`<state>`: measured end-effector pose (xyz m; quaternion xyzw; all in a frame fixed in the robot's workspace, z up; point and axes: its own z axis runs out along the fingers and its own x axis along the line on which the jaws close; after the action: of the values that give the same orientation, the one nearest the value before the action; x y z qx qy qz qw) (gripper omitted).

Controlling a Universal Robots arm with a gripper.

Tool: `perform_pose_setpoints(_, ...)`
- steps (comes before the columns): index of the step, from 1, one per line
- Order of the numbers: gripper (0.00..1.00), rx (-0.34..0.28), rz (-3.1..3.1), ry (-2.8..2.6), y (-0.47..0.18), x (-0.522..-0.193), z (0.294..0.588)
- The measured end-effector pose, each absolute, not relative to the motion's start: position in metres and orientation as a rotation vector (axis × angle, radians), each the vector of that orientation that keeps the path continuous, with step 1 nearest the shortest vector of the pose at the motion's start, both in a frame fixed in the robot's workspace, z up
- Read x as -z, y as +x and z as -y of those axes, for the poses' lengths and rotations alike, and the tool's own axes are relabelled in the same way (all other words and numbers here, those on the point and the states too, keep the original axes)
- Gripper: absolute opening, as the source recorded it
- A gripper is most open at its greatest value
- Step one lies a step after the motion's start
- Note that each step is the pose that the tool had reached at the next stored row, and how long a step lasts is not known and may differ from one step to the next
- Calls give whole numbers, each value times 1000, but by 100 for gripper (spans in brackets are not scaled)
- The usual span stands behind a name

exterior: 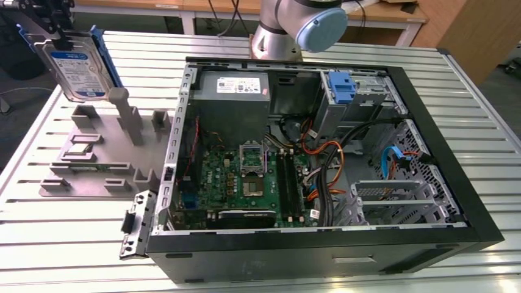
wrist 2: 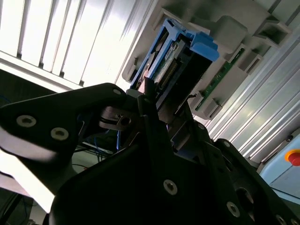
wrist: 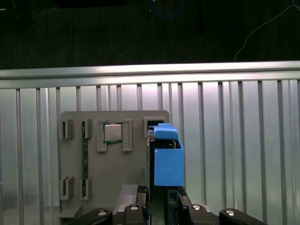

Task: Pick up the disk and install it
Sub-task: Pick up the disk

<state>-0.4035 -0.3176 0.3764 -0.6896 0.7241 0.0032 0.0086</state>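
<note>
The disk (exterior: 79, 68), a silver drive with a white-and-blue label in a blue carrier, hangs upright in the air at the exterior view's far left, above the grey holder tray (exterior: 82, 177). My gripper (exterior: 53, 27) is shut on its upper end. In the first wrist view the disk (wrist: 168, 161) is seen edge-on, its blue carrier sticking out from between my fingers (wrist: 140, 206) over the tray (wrist: 112, 178). The second wrist view looks along the gripper (wrist 2: 152, 101) to the disk (wrist 2: 180, 58), with the tray (wrist 2: 234, 33) beyond it.
An open computer case (exterior: 456, 183) lies on the slatted metal table (exterior: 480, 91), with the motherboard (exterior: 244, 183), a grey power-supply box (exterior: 234, 88) and an upright blue bracket (exterior: 342, 85) in the drive bay. The tray holds a chip (exterior: 78, 148) and a memory stick (exterior: 85, 168). The arm's base (exterior: 285, 30) stands behind the case.
</note>
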Motion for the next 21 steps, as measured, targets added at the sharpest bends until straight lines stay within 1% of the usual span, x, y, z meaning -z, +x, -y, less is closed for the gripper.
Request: perform_pose_setpoints(21,35,-17,-2259,-2152,-404,-388,318)
